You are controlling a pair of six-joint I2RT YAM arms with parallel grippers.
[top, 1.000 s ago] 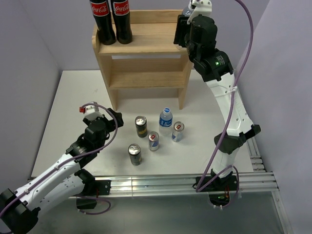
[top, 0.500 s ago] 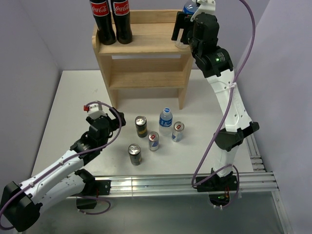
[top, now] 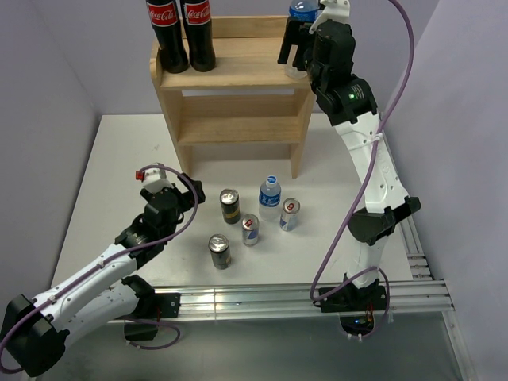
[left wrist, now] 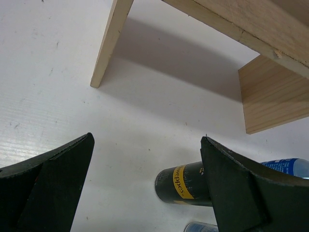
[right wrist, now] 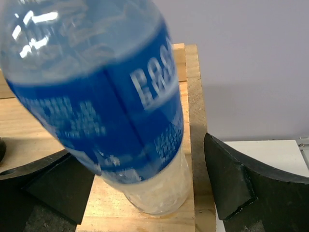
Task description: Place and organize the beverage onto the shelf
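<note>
Right wrist: right gripper (right wrist: 145, 182) spread wide, straddling water bottle (right wrist: 111, 96).

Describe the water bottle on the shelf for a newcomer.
A light wooden two-tier shelf stands at the back. At its top tier's right end: a clear water bottle, blue label. Its only neighbours there are two dark cola bottles, far left.

I can see 2 dark cola bottles (top: 168, 32) with red labels standing side by side, a white table (top: 119, 167), lilac walls (top: 48, 79) and an aluminium rail (top: 262, 295).
</note>
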